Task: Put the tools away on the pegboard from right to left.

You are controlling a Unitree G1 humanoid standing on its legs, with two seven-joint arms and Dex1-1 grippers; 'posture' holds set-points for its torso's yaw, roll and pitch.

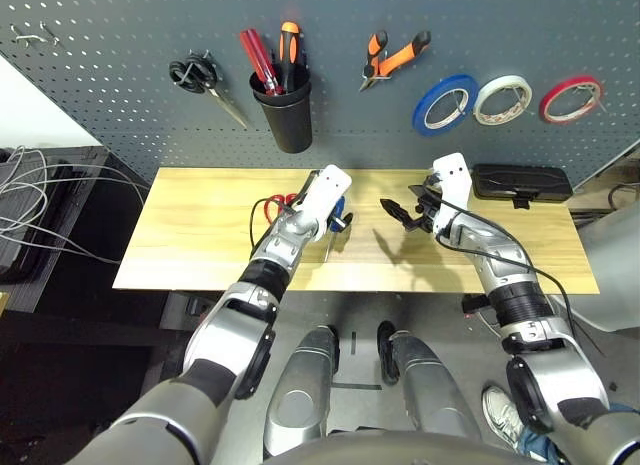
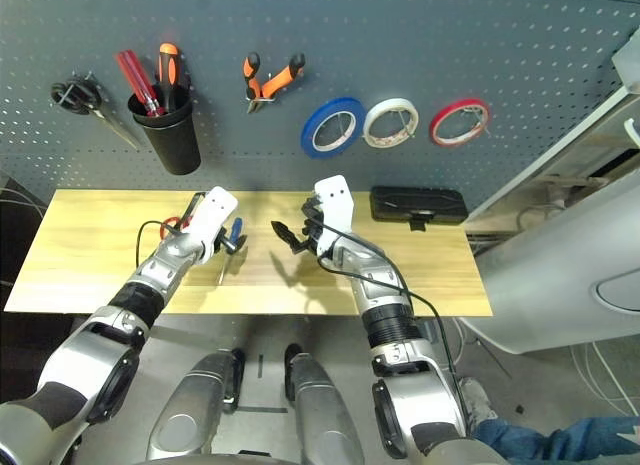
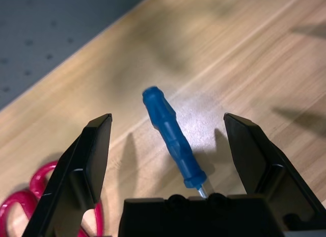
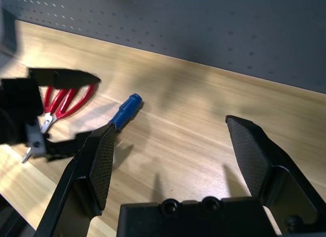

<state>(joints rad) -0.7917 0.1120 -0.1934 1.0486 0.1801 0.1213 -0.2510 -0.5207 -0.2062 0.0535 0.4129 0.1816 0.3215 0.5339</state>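
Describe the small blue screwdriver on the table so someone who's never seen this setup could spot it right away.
Start at the light wooden table below the grey pegboard. The left gripper hangs open above it, and the small blue-handled screwdriver lies flat on the wood between its fingers. The red-handled scissors lie just beside it, but it is the only blue, stick-shaped thing on the tabletop.

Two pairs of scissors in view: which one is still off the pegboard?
The red-handled scissors, lying on the table beside the left tool. The black-handled scissors hang on the pegboard.
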